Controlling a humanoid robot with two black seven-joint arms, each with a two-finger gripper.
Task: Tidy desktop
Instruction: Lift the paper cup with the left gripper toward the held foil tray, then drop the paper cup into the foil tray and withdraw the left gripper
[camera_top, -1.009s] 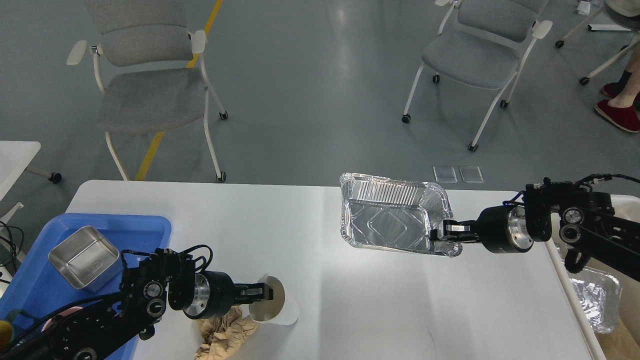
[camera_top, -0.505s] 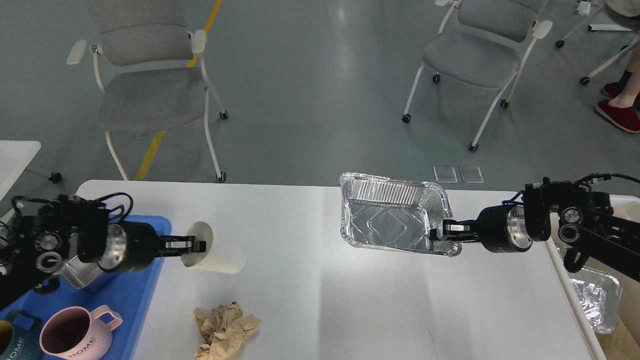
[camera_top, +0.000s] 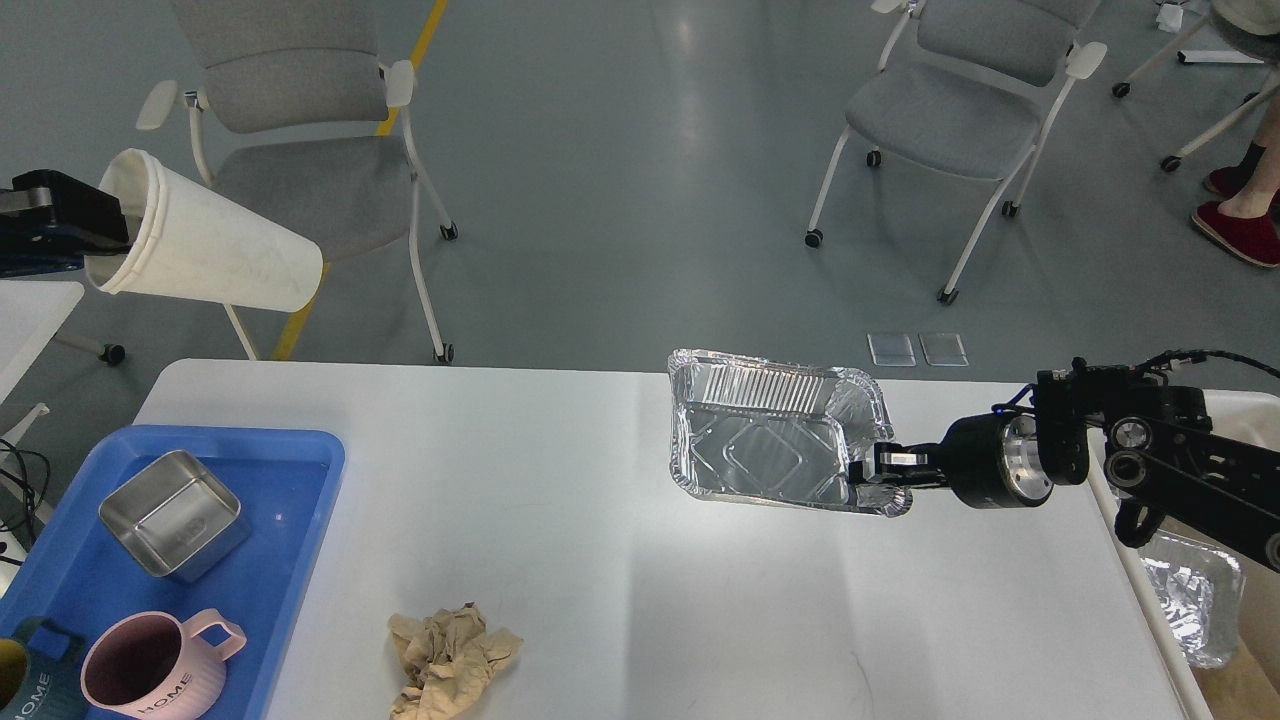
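The white desktop (camera_top: 640, 560) fills the lower part of the head view. My right gripper (camera_top: 868, 472) is shut on the right rim of a foil tray (camera_top: 765, 440) and holds it over the desktop's far right part. My left gripper (camera_top: 95, 235) is raised high at the left edge, above and beyond the desktop, shut on the rim of a white paper cup (camera_top: 205, 250) that lies sideways with its base pointing right. A crumpled brown paper (camera_top: 445, 660) lies on the desktop near the front.
A blue plastic tray (camera_top: 290, 470) at the desktop's left holds a steel box (camera_top: 170, 512), a pink mug (camera_top: 150, 670) and a dark mug (camera_top: 25, 680). Another foil tray (camera_top: 1195, 595) lies off the right edge. Grey chairs (camera_top: 300, 190) stand behind. A small white table corner (camera_top: 30, 310) is at left.
My left gripper has carried the paper cup from the desktop's front, left past the blue tray, then high up to the left edge. The right gripper shifted the foil tray slightly left.
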